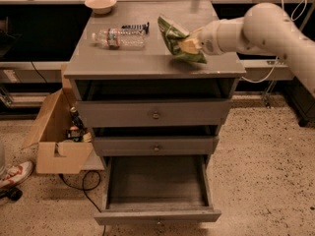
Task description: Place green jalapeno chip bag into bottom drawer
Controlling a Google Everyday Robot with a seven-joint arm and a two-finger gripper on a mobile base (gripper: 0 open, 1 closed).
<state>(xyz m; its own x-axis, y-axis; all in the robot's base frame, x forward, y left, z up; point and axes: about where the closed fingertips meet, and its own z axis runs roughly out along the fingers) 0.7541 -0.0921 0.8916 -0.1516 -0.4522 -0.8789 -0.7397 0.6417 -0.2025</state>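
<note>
The green jalapeno chip bag (177,42) is bright green. It hangs tilted just above the grey cabinet top (123,60) at its right side. My gripper (194,44) comes in from the right on a white arm and is shut on the bag's right end. The bottom drawer (157,191) is pulled out wide open below, with nothing visible inside. The two shallower drawers above it are shut or only slightly out.
A clear water bottle (119,38) lies on the cabinet top at the left, with a dark small object (135,27) behind it and a white bowl (100,4) at the back left. An open cardboard box (56,132) stands on the floor left of the cabinet.
</note>
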